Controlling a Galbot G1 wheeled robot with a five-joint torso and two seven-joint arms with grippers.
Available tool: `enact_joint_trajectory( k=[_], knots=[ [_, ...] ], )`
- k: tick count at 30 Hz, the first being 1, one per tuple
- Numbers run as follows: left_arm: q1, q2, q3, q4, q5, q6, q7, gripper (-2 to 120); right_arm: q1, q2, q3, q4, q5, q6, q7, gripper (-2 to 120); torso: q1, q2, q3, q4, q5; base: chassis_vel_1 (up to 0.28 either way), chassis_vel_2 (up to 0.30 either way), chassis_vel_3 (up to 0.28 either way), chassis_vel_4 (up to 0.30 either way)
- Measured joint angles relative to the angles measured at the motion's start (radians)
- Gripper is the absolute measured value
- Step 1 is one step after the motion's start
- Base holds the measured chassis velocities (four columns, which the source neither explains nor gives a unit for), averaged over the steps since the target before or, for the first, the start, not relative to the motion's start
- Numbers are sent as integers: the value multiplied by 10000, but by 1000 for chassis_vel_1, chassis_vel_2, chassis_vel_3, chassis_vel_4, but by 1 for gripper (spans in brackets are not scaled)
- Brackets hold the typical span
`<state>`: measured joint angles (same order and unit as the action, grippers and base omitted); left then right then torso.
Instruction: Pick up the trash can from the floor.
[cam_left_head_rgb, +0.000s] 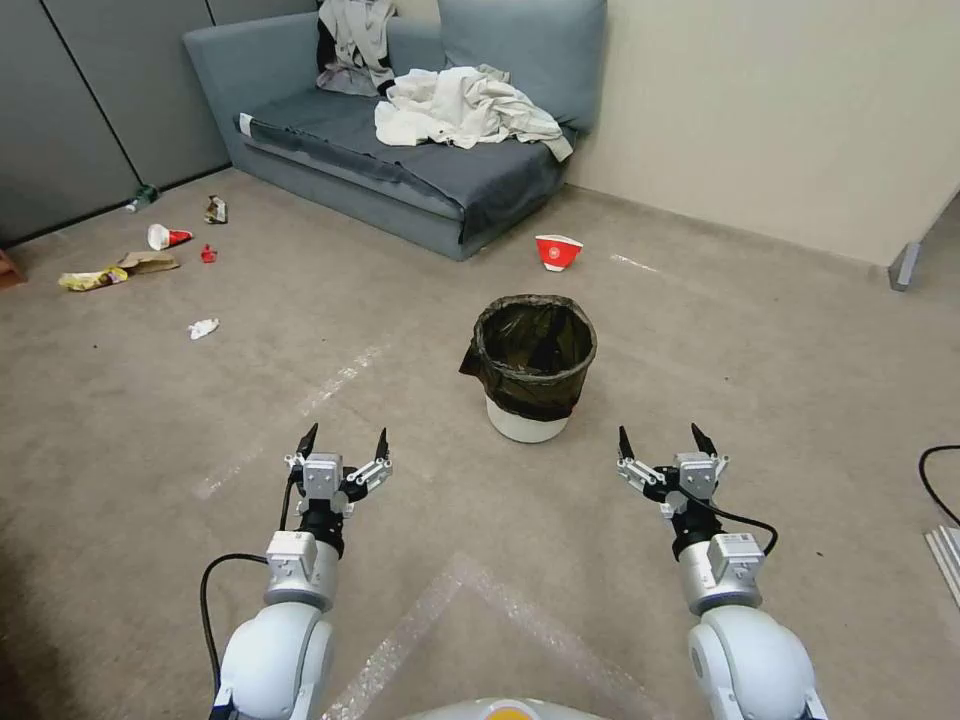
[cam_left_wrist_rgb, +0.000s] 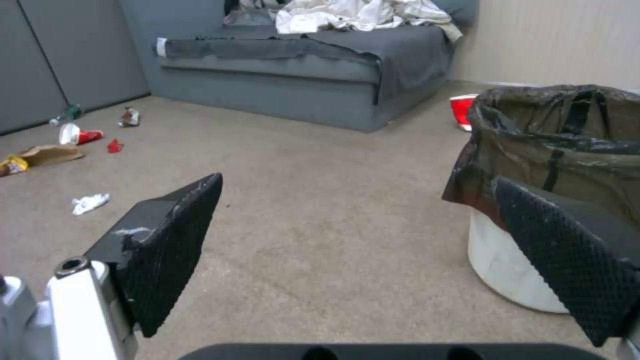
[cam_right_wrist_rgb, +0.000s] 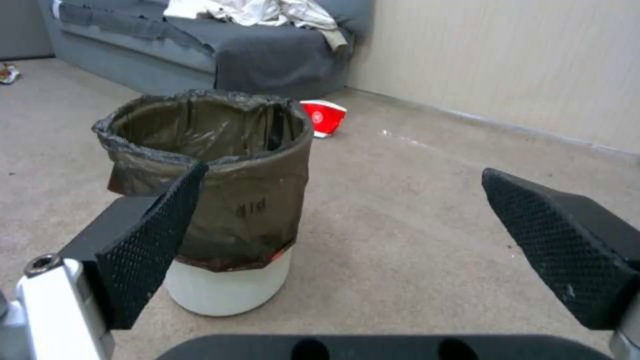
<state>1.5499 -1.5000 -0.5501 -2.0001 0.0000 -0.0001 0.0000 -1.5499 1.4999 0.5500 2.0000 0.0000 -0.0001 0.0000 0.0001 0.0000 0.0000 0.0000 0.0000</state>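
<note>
The trash can (cam_left_head_rgb: 531, 368) is a small round white bin with a black bag folded over its rim, upright on the beige carpet floor (cam_left_head_rgb: 400, 330) ahead of me. My left gripper (cam_left_head_rgb: 345, 439) hovers open to its near left, and my right gripper (cam_left_head_rgb: 660, 435) hovers open to its near right; neither touches it. In the left wrist view the trash can (cam_left_wrist_rgb: 553, 170) stands beyond one fingertip of the open left gripper (cam_left_wrist_rgb: 360, 205). In the right wrist view the trash can (cam_right_wrist_rgb: 213, 190) stands behind one fingertip of the open right gripper (cam_right_wrist_rgb: 343, 192).
A grey sofa (cam_left_head_rgb: 400, 150) with heaped clothes (cam_left_head_rgb: 465, 105) stands behind the bin. A red-and-white paper bowl (cam_left_head_rgb: 557, 251) lies beside it. Scattered litter (cam_left_head_rgb: 150, 255) lies at the far left. A black cable (cam_left_head_rgb: 935, 480) and tape strips (cam_left_head_rgb: 330, 385) mark the carpet.
</note>
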Motion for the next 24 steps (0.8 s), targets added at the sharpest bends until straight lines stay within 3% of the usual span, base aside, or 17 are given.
enact_joint_trajectory(
  k=[24],
  knots=[
    [0,0,0,0,0,1,0,100,0,0,0,0,0,0,1,100,0,0,0,0,0,0,0,0,0]
  ],
)
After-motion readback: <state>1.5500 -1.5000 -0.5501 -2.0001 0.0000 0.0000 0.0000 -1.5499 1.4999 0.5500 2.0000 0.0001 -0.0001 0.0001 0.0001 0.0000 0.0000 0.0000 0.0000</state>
